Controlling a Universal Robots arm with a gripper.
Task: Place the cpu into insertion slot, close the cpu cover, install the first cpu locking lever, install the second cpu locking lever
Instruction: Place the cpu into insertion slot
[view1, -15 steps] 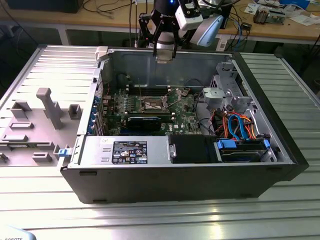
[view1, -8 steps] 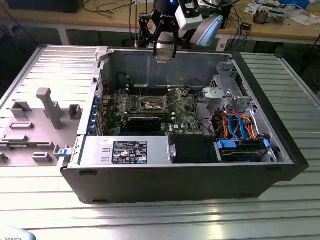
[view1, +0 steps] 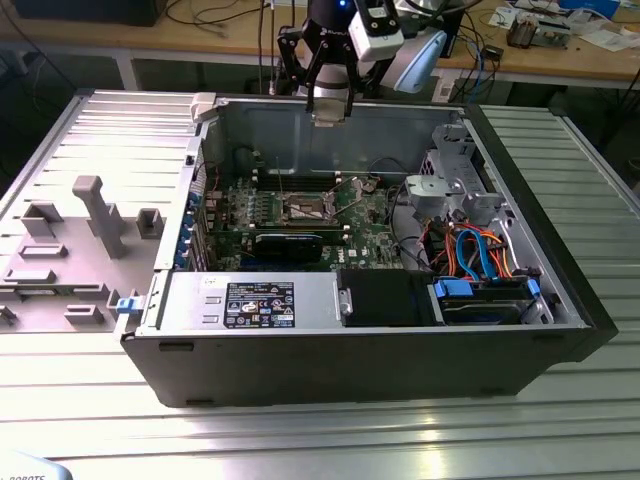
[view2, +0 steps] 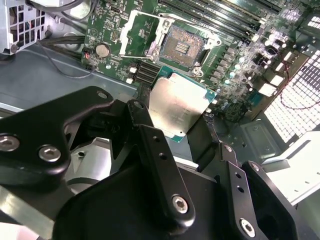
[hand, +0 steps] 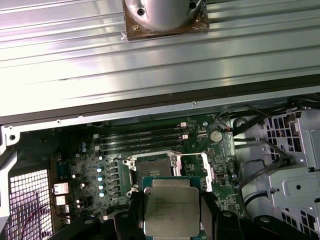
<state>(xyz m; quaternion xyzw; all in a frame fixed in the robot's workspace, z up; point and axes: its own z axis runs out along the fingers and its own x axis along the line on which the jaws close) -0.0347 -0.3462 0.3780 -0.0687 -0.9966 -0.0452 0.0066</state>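
My gripper (view1: 330, 104) hangs above the back wall of the open computer case (view1: 560, 300), shut on the cpu (view1: 330, 116). In both wrist views the cpu (view2: 177, 106) (hand: 170, 211) is a silver square with a thin green rim, clamped by its edges between the black fingers (view2: 156, 150). Below on the green motherboard (view1: 365, 240) lies the insertion slot (view2: 182, 46) (hand: 151, 165) (view1: 304, 210), a dark, bare square recess. The cpu cover (view2: 142, 31) (hand: 194, 169) is flipped open beside the slot. The cpu is well above the slot, apart from it.
A black graphics card (view1: 290, 245) lies in front of the socket, with memory slots (hand: 140, 135) behind it. A silver drive cage (view1: 455, 185) and orange and blue cables (view1: 480, 255) fill the exterior view's right. Grey fixtures (view1: 95, 215) stand outside the case at the left.
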